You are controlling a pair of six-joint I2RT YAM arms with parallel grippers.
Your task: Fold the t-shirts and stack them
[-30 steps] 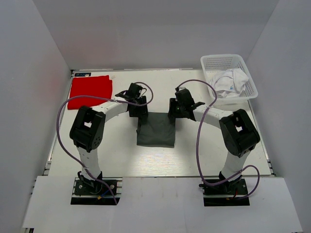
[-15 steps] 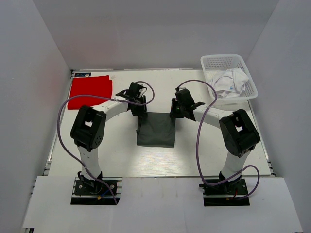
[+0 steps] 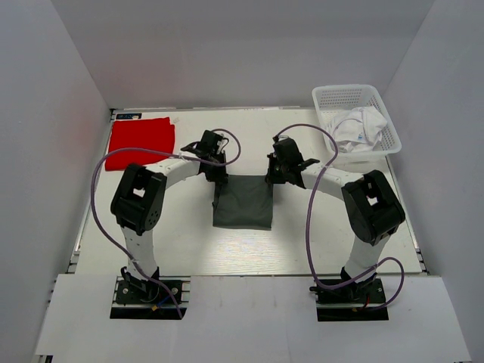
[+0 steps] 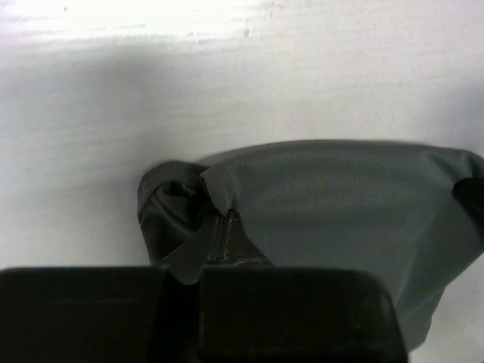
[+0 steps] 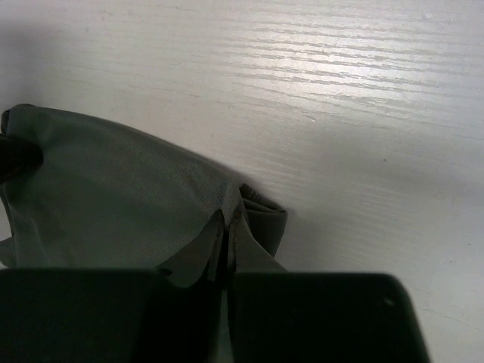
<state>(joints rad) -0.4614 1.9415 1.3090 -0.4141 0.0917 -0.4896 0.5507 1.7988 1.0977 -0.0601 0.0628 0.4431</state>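
Folding in hand: left claw (image 4: 223, 227) and right claw (image 5: 227, 225) each pinch a far corner of the grey-green t-shirt (image 3: 243, 204) (red t-shirt (image 3: 139, 142) lies folded at the worktop's (image 3: 181, 242) far-left corner); next needs a matched pull nearward.

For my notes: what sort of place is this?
Probably a robotics test cell: white panels enclose the table, the left gripper and right gripper pinch a grey-green t-shirt, a mesh basket nearby.

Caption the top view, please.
Left gripper and right gripper pinch far corners of the grey-green shirt; red shirt lies far left.
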